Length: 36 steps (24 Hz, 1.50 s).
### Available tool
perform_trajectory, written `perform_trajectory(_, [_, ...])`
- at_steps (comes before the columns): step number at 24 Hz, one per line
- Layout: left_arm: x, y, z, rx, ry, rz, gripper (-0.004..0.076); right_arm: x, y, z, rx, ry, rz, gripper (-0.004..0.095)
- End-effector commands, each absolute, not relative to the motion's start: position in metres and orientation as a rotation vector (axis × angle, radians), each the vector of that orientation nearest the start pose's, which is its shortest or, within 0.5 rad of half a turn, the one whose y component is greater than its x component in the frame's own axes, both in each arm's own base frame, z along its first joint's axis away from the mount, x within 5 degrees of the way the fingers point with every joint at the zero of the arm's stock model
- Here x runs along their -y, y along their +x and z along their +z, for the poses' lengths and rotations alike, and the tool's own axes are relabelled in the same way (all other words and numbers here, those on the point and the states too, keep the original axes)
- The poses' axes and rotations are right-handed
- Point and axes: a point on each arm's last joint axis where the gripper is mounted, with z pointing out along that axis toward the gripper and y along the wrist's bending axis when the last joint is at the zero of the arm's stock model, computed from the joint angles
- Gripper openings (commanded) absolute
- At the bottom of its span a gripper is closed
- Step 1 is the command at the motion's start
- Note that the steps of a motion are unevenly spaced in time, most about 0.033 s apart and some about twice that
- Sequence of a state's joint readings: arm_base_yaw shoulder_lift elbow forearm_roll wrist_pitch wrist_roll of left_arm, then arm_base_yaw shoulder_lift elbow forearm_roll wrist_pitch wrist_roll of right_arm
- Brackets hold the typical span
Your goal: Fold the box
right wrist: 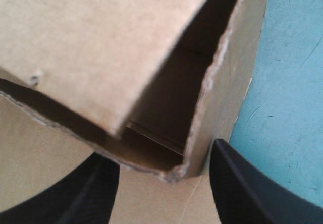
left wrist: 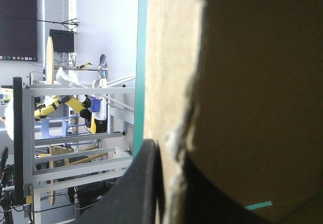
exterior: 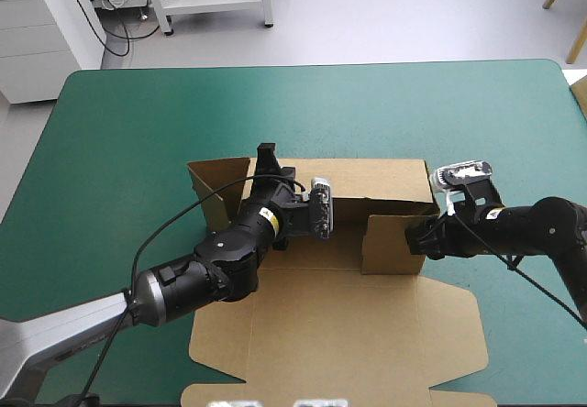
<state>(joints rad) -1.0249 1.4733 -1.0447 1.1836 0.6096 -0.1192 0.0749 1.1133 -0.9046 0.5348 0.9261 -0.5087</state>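
Two grippers are at the brown box [exterior: 367,334], which lies mid-table [exterior: 110,132] with its back wall [exterior: 367,180] raised on the far side and its lid [exterior: 339,352] flat toward the table's near edge. The left gripper [exterior: 269,158] is clenched on that wall's top edge near its left end, the board pinched between its black fingers [left wrist: 146,183]. The right gripper [exterior: 420,239] is half open, closing around the corner of the upright right flap [exterior: 385,242].
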Motion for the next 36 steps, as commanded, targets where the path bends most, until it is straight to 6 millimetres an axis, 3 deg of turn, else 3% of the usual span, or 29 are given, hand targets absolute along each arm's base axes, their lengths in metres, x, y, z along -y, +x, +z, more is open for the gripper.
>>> perform_trajectory(1, [0.257,0.196,0.297,-1.423,1.591,0.379,-0.0008,-0.057,0.205,0.335,-2.326,-0.418,0.526,0.0483])
perform_trajectory(8, [0.258,0.195,0.298,-1.410,1.590,0.354,-0.0008,-0.069,0.211,0.341,-2.224,-0.397,0.431,0.0483])
perform_trajectory(20, [0.259,0.195,0.298,-1.409,1.589,0.350,-0.0008,-0.061,0.215,0.339,-2.255,-0.215,0.332,0.0482])
perform_trajectory(26, [0.259,0.195,0.298,-1.403,1.590,0.342,-0.0008,-0.077,0.209,0.337,-2.270,-0.297,0.357,0.0291])
perform_trajectory(30, [0.259,0.195,0.298,-1.406,1.588,0.340,-0.0008,-0.082,0.211,0.328,-2.341,-0.257,0.317,-0.0025])
perform_trajectory(36, [0.259,0.195,0.298,-1.403,1.590,0.342,-0.0008,-0.082,0.212,0.328,-2.342,-0.230,0.326,-0.0020])
